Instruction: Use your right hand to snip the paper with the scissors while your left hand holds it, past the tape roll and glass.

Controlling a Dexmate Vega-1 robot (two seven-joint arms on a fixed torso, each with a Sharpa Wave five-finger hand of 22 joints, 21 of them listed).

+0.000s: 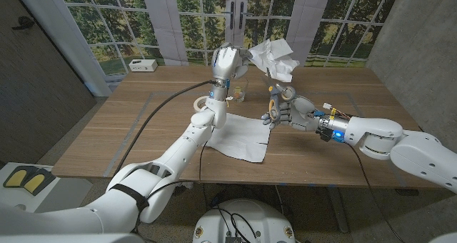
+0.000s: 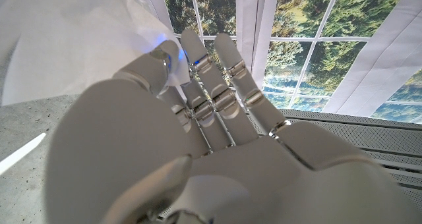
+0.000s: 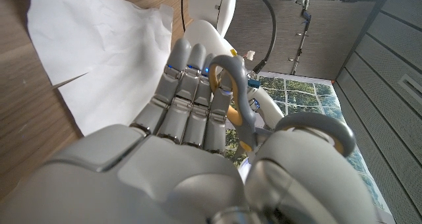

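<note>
Paper [image 1: 275, 58], crumpled and white, is held in the air above the table's far edge by our left robot hand [image 1: 225, 61], whose fingers are closed on one side of the sheet. In the left wrist view the same paper [image 2: 72, 39] spreads past the fingertips [image 2: 198, 53], which are pressed together against it.

Our right robot hand [image 1: 280, 111] is raised above the middle of the table [image 1: 107, 143], on its right side, and is clamped on the scissors [image 1: 273, 93]. The blades point up toward the lower edge of the held paper; we cannot tell whether they touch it. In the right wrist view, the scissors [image 3: 241, 112] show grey handles with a yellow inner lining, one loop lying against the fingers [image 3: 188, 92] and the other around the thumb.

A second white sheet [image 1: 241, 137] lies flat on the table near its near edge, below and between both arms. The right wrist view shows a short slit in one edge of this sheet [image 3: 112, 53].

The glass [image 1: 238, 94] stands on the table just beside the left forearm, toward the far edge. The tape roll [image 1: 201, 101] lies on the other side of that forearm, partly hidden by it. A small white box [image 1: 143, 66] sits at the far left corner.
</note>
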